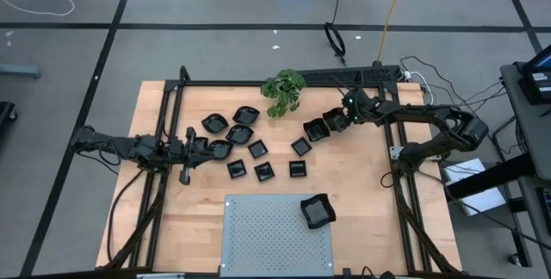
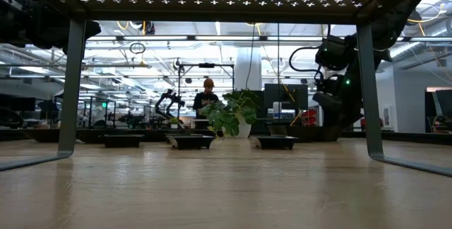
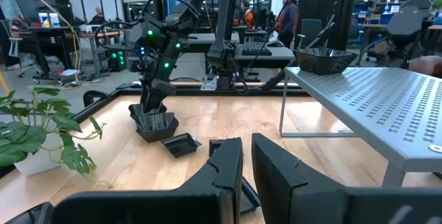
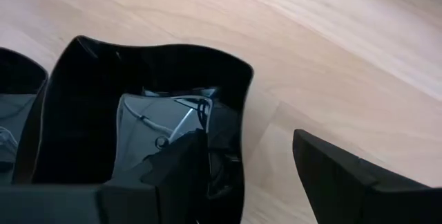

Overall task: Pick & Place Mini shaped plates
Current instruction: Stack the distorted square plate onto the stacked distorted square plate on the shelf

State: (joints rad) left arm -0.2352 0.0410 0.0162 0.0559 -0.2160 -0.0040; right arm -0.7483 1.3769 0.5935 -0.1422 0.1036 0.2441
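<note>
Best to close slowly on the rim of the square mini plate (image 4: 138, 120), one finger inside the well and one outside the wall, then lift straight up so the slippery edge does not slide out. Lies near the far right part of the table (image 1: 379, 201), just beside a second dish (image 1: 315, 130), close to the green plant (image 1: 283, 90). Glossy black, shallow, with thin raised walls and rounded corners; mirrors light, so probably smooth and hard. Right gripper (image 4: 248, 162) at this plate, jaws spread wide around its wall, not yet pinching. Other mini plates (image 1: 258, 150) scattered over the middle of the pale wooden table, square and polygonal. One plate (image 1: 317, 212) already on the grey perforated panel (image 1: 258, 240) at the near edge. Left gripper (image 1: 184, 152) raised near the left side, jaws pressed together, empty.
</note>
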